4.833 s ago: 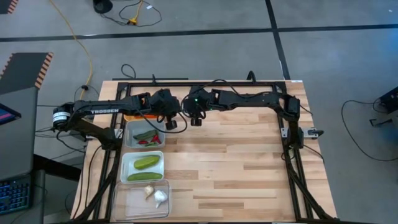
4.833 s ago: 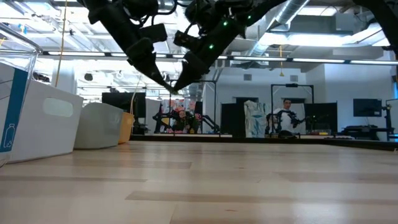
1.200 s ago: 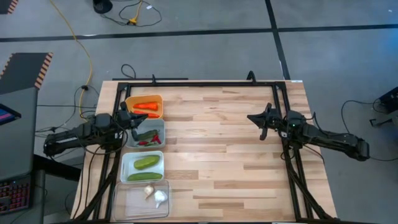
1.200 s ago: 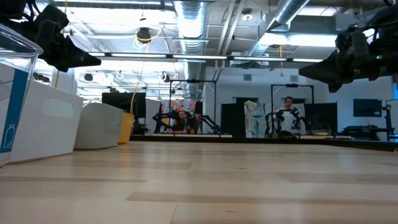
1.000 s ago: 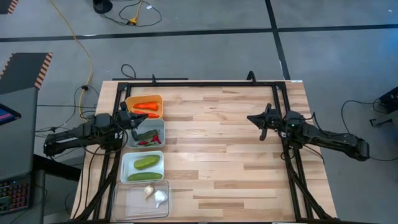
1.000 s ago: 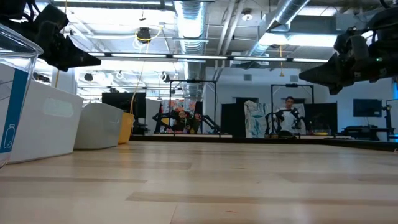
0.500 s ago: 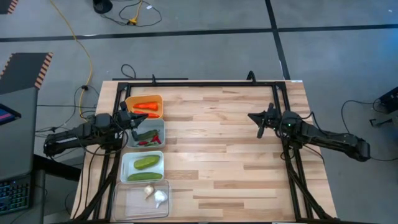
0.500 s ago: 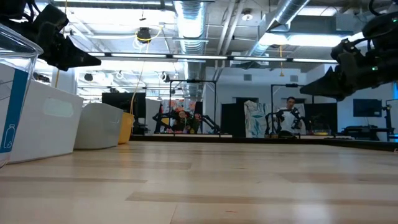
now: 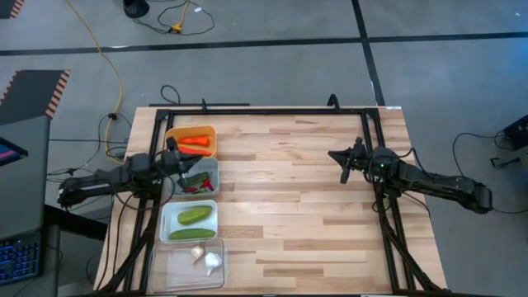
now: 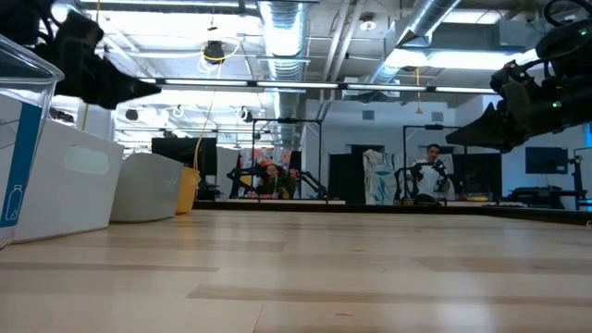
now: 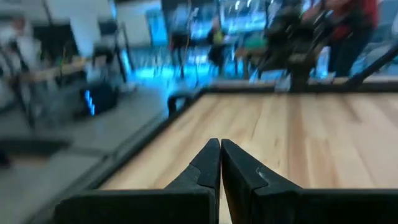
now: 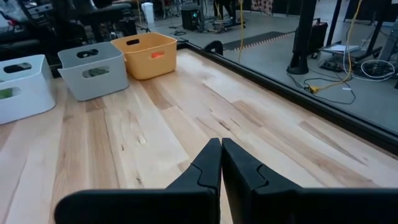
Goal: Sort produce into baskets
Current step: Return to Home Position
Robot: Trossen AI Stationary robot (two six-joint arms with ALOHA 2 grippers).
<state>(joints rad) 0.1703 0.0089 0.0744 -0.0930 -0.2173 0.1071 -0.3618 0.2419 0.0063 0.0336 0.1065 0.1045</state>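
Four baskets stand in a row along the table's left edge. The yellow-orange one (image 9: 175, 133) holds carrots (image 9: 195, 141). The grey one (image 9: 213, 167) holds red and green chili peppers (image 9: 195, 183). The white one (image 9: 167, 221) holds cucumbers (image 9: 193, 216). The clear one (image 9: 165, 268) holds garlic bulbs (image 9: 210, 261). My left gripper (image 9: 183, 165) hangs shut and roughly level above the grey basket's left rim, holding nothing (image 11: 220, 149). My right gripper (image 9: 333, 155) is shut and empty (image 12: 221, 146) above the table's right part, pointing toward the baskets.
A black rail frame (image 9: 264, 110) runs along the table's far edge and down both sides. The wide bare wood (image 9: 289, 214) between the baskets and my right arm is free. Beyond the table lies a workshop room, where a person (image 10: 428, 157) shows far off.
My right gripper has tipped its fingertips downward a little and sunk slightly, closing shut. My left gripper has moved back over the baskets, staying shut. The produce and baskets have not moved.
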